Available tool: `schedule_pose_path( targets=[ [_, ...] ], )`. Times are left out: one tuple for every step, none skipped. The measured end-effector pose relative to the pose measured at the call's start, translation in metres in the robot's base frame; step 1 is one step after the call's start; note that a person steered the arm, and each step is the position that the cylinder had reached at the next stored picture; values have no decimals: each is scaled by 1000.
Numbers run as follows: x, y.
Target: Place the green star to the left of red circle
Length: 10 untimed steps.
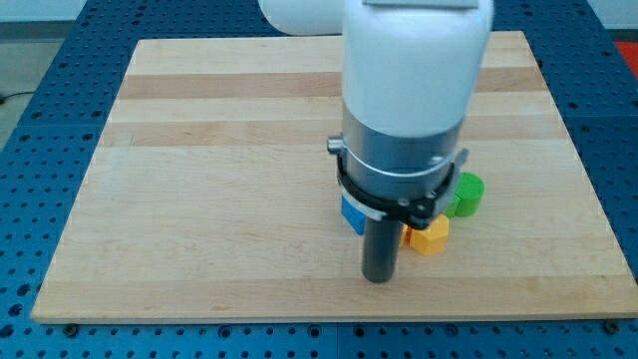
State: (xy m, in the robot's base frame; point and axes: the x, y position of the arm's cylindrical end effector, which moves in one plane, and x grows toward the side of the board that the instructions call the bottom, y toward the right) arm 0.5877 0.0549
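My tip (379, 278) sat just left of the yellow block (430, 237); blue block (352, 213) and green block (466, 194) were half-hidden behind the arm. No fingers fitted. Red circle unseen, presumably occluded.

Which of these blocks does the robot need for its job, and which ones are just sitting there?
For the job:
- my tip, at the view's bottom of the blocks
- green block, maybe the green star; shape unclear
- the red circle: not visible, perhaps behind the arm

Just lying about:
- blue block, partly hidden by the arm
- yellow block, beside my tip
- wooden board
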Motion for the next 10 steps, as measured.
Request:
schedule_pose_path(
  targets=[
    [5, 92],
    [-1, 122],
    [-36, 110],
    [-61, 78],
    [-61, 45],
    [-61, 36],
    [-69, 18],
    [-78, 16],
    [-82, 16],
    [-84, 16]
  ],
)
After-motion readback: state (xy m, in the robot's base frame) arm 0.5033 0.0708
